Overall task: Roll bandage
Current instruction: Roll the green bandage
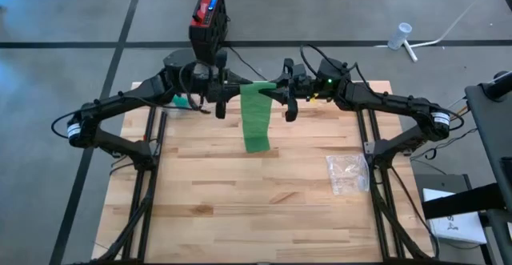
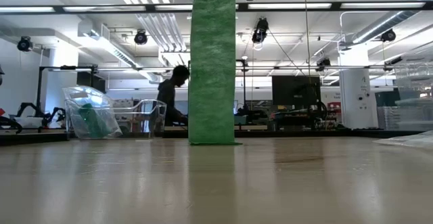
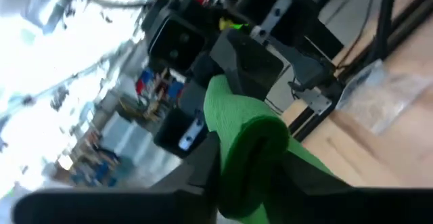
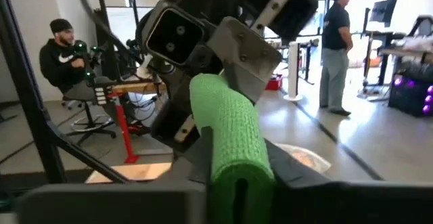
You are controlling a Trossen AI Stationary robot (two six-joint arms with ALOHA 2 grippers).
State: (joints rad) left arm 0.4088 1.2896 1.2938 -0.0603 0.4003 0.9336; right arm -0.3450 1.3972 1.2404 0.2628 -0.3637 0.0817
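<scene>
Both arms meet above the far middle of the desk (image 1: 208, 209), holding the green bandage (image 1: 257, 117) up so its loose tail hangs straight down, its lower end resting on the wood. The left pincer (image 1: 219, 97) and the right pincer (image 1: 288, 97) face each other across the rolled top end; each wrist view shows its own fingers pinching that green roll (image 4: 230, 136) (the hanging length likely keeps the wrap taut and even while it is wound). A clear plastic bag (image 1: 347, 173) lies on the desk's right side, its contents too small to tell. A person (image 2: 172, 95) sits in the room beyond.
</scene>
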